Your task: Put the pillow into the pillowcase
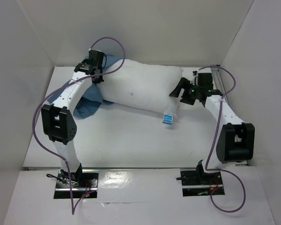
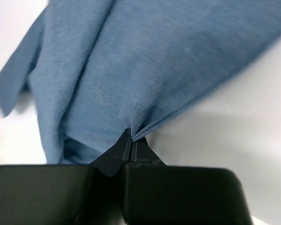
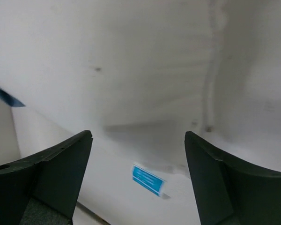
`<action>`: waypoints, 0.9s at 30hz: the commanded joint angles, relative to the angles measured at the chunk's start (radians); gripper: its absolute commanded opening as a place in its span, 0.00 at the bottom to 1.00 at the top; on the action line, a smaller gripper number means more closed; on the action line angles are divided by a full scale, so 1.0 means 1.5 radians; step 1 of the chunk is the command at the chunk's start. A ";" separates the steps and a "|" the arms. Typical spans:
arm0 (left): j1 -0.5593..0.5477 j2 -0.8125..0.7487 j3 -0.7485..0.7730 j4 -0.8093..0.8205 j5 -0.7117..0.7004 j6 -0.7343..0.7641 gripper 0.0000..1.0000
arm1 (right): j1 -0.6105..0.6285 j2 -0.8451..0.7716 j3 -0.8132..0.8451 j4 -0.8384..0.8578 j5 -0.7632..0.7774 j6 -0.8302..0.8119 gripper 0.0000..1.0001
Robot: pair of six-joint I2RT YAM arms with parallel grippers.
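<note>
In the top view, the pillow (image 1: 140, 89) is seen lying lengthwise across the far half of the desk (image 1: 131, 140), its long axis running from 10 o'clock to 4 o'clock. The pillowcase (image 1: 90, 107) is bunched at the pillow's 9 o'clock end, partly hidden under the left arm, with a fold of it showing above at 11 o'clock. The left hand (image 1: 98, 77) is placed over that end of the pillow, among the blue cloth. The right hand (image 1: 177, 90) is held at the pillow's 3 o'clock end, its jaws spread and pointed toward the pillow. A small blue label (image 1: 167, 118) is found at the pillow's 5 o'clock corner. A purple cable (image 1: 113, 44) is looped above the left arm.

In the left wrist view, the left hand (image 2: 131, 145) is seen closed tight, with a pinch of the pillowcase (image 2: 145, 70) gathered between the fingertips. The cloth is drawn up from the pinch toward 12 o'clock in taut folds. A white surface lies at 3 o'clock; whether it is pillow or desk cannot be told.

In the right wrist view, the right hand (image 3: 138, 136) is seen wide open, with nothing held. The pillow (image 3: 131, 61) fills the frame beyond the fingers, a puckered seam (image 3: 213, 70) running at 1 o'clock. The label (image 3: 147, 179) is seen at 6 o'clock between the fingers, and a sliver of the pillowcase (image 3: 4, 96) at 9 o'clock.
</note>
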 commanded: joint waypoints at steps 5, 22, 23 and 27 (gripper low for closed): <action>-0.129 -0.003 0.149 0.020 0.327 -0.032 0.00 | 0.113 0.156 0.063 0.237 -0.094 0.069 0.37; -0.211 -0.028 0.271 0.091 0.656 -0.190 0.00 | 0.154 -0.187 0.063 0.104 -0.037 0.053 0.00; -0.211 -0.028 0.246 0.104 0.665 -0.196 0.00 | 0.154 -0.205 0.032 0.092 -0.012 0.053 0.00; -0.247 -0.016 0.130 0.133 0.680 -0.202 0.00 | 0.154 -0.275 -0.098 0.035 0.057 0.028 0.00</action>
